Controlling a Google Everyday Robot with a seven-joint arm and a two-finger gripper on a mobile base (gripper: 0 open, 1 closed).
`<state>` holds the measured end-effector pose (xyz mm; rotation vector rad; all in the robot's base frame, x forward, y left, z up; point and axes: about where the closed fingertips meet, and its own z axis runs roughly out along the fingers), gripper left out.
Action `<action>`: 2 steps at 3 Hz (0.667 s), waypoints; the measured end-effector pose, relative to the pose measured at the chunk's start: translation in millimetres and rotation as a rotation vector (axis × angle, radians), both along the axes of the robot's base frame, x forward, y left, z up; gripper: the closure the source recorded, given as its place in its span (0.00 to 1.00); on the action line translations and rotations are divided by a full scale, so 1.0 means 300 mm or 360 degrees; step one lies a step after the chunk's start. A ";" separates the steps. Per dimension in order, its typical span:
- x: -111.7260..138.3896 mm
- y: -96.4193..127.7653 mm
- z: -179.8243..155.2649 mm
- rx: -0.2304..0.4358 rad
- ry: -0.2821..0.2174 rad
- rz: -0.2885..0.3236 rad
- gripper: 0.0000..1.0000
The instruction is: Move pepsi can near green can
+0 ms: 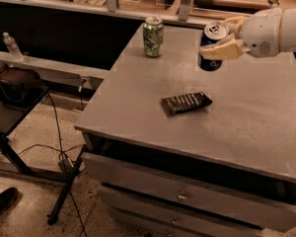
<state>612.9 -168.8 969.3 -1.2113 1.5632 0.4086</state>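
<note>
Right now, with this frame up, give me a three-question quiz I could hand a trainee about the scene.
1. True or false: the gripper, at the upper right over the table, is empty.
2. In the picture, which way from the pepsi can is the green can? A) left B) right C) directly below
3. Short answer: what lies on the table nearer the camera than the pepsi can?

Key
1. False: it is shut on the pepsi can.
2. A. The green can stands to the left, near the table's far edge.
3. A dark flat packet.
</note>
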 end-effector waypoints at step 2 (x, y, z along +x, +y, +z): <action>0.245 -0.082 -0.076 0.0091 0.0069 -0.0363 1.00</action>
